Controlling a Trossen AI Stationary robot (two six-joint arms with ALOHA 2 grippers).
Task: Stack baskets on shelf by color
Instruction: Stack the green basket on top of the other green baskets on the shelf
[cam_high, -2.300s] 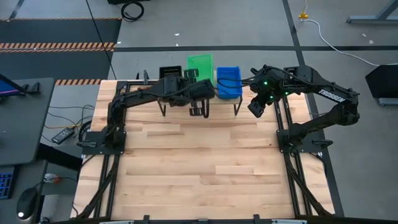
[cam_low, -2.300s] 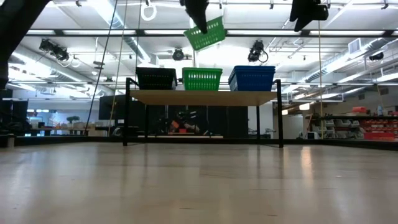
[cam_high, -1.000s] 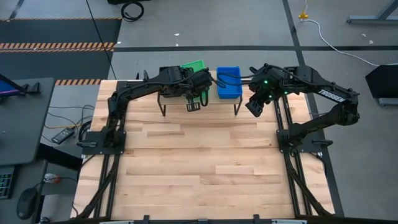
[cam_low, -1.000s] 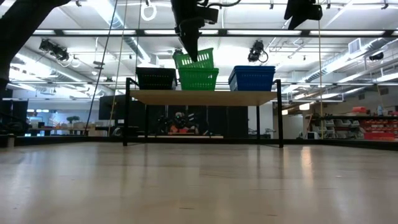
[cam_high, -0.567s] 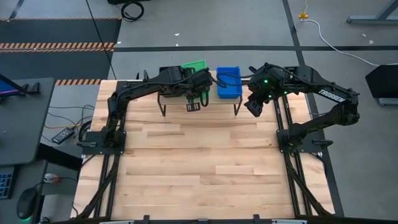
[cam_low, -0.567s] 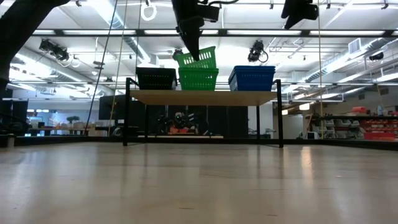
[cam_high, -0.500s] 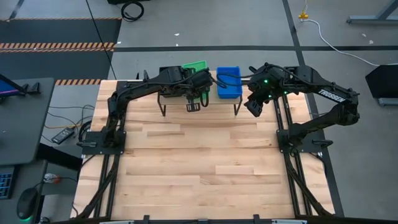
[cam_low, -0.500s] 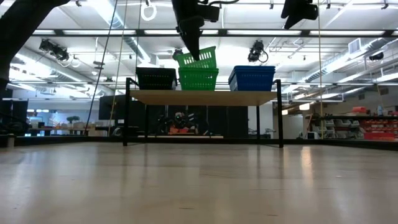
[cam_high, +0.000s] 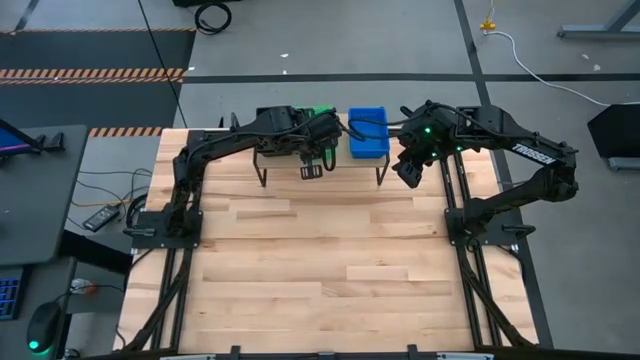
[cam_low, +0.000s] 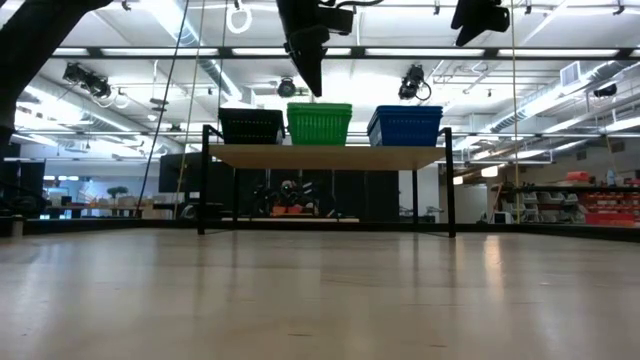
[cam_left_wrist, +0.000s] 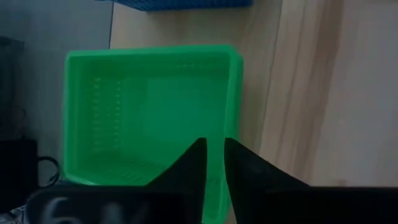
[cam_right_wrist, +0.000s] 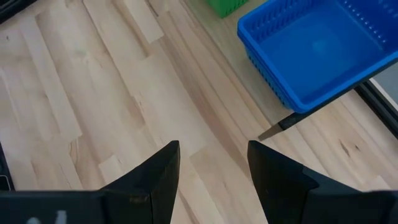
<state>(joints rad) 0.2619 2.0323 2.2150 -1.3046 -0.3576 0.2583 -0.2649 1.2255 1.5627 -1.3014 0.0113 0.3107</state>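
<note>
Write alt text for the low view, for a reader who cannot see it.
Three basket stacks stand in a row on a low shelf: black, green, blue. The left gripper hangs just above the green stack, clear of it, and the right gripper hangs higher, above the blue.

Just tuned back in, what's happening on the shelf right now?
The left gripper hangs just above the green stack in the middle of the shelf. Its fingers look nearly closed just above the near rim of the top green basket, which sits level on the stack. The black baskets stand on one side of the green ones and the blue baskets on the other. The right gripper waits open above the table, beside the blue stack.
</note>
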